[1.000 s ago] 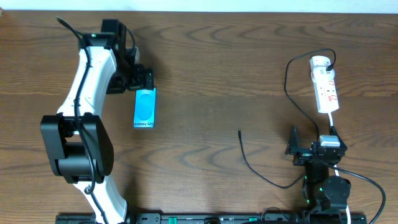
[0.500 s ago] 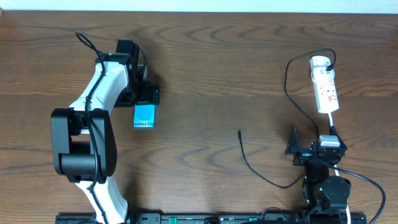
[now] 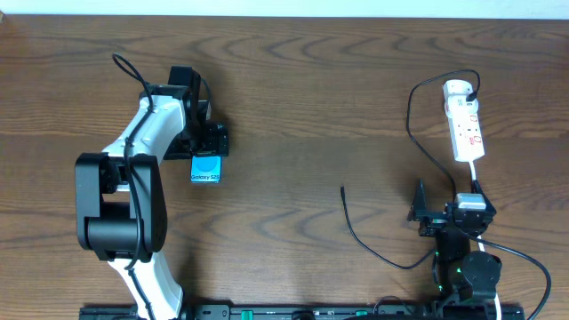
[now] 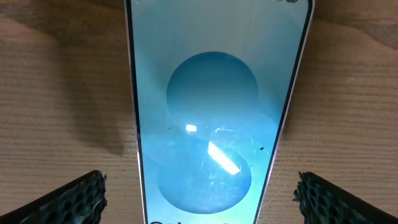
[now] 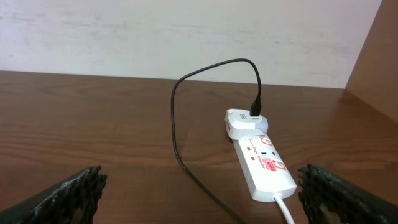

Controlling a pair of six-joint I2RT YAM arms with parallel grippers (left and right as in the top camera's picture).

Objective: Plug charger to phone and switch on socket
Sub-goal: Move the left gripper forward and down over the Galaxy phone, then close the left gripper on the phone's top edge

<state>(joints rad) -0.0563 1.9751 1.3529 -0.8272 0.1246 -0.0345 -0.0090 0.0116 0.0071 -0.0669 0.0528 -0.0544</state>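
Your left gripper (image 3: 212,140) hangs over the phone (image 3: 205,167), jaws wide, fingers (image 4: 74,199) clear of both its sides. Your right gripper (image 3: 425,212) is spread wide, holding nothing. The charger (image 3: 359,238) tip lies loose just left of it, with the far end plugged into the socket (image 3: 464,122).

phone (image 4: 214,118) on wooden table (image 4: 62,93), tool (image 4: 208,198) spread astride it
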